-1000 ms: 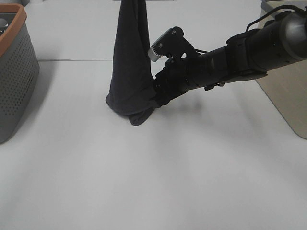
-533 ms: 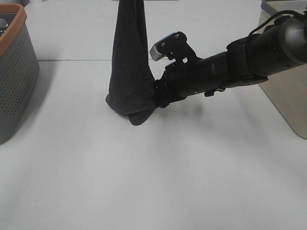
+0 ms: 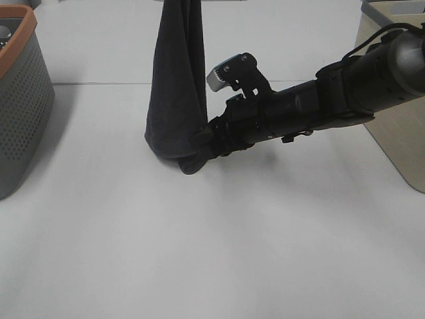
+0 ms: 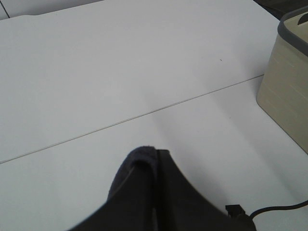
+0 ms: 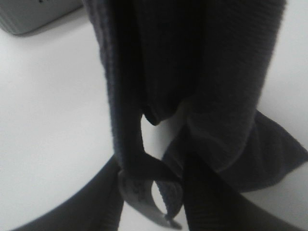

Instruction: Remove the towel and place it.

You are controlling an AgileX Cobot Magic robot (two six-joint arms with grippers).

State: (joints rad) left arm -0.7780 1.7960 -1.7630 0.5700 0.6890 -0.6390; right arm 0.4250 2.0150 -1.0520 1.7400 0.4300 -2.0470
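Note:
The dark navy towel (image 3: 176,86) hangs as a long drape from above the top edge of the exterior view, its lower end bunched on the white table (image 3: 199,252). My left gripper is out of that view. In the left wrist view the towel's top fold (image 4: 144,192) fills the bottom and hides the fingers. My right gripper (image 3: 203,143) reaches in from the right to the towel's lower right corner. In the right wrist view its fingers (image 5: 108,192) stand apart on either side of the towel's hem (image 5: 130,144).
A grey perforated basket with an orange rim (image 3: 20,100) stands at the left edge and shows in the right wrist view (image 5: 33,14). A beige bin with a grey rim (image 3: 398,133) stands at the right and shows in the left wrist view (image 4: 288,72).
My right gripper has pushed left and slightly down into the towel's lower right corner. The towel's right edge has drawn in a little. The hanging towel has otherwise stayed in place.

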